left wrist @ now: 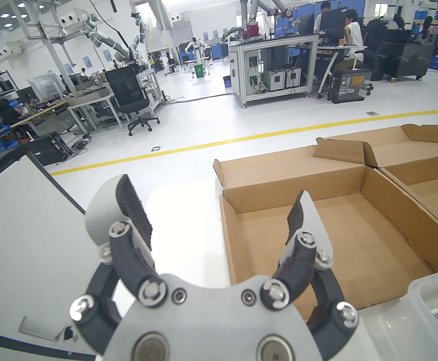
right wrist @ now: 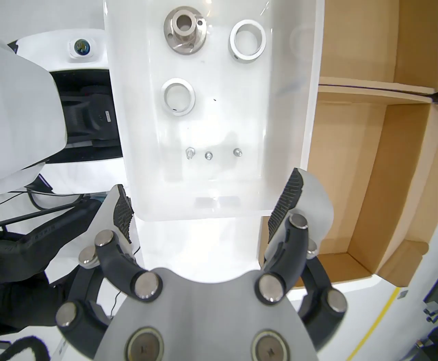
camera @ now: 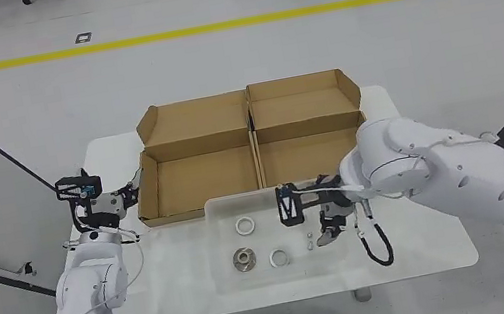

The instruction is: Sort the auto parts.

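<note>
In the clear tray [right wrist: 294, 143] lie metal rings [right wrist: 247, 41], a flanged hub [right wrist: 184, 30] and tiny bolts [right wrist: 208, 155], all hard, smooth and likely slippery; pinch rings across the rim. Both pincers spread: right gripper [right wrist: 208, 186] over the tray end, left gripper [left wrist: 212, 191] by the cardboard box [left wrist: 308, 232]

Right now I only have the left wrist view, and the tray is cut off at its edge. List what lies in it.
Observer: The clear tray holds a flanged hub, a ring beside it, a second ring and three small screws in a row.
Operator: Say where the right tool is.
Observer: The right tool is open and holds nothing, at the tray's end nearest the screws.
Operator: Report on the box on the right.
Observer: The right box has its lid open, and what shows of its floor is bare.
</note>
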